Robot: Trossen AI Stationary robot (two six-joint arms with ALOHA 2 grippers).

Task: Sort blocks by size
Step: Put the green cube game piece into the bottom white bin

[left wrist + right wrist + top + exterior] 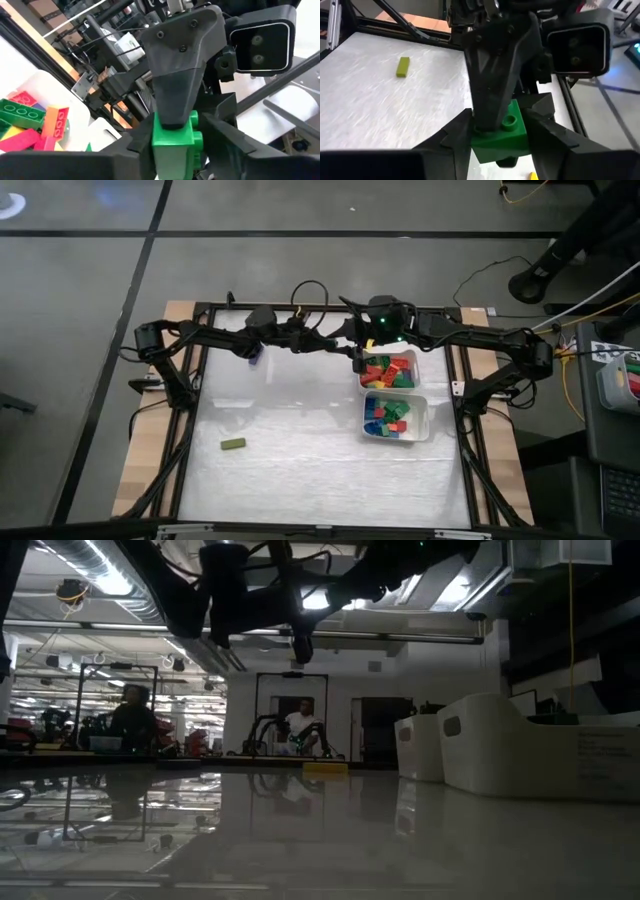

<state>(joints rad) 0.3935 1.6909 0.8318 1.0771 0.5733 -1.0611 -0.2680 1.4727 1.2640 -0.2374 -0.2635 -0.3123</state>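
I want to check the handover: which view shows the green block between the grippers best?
The left wrist view: the green block fills the centre. The right wrist view shows it partly covered by the other gripper's finger; high and low views hide it.

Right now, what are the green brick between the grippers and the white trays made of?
The green brick looks like hard, glossy plastic: round moulded studs, crisp edges, a slight shine. The white trays also look like plastic, smooth and semi-matte, with thin walls and rounded corners; from their look alone I can't be sure.
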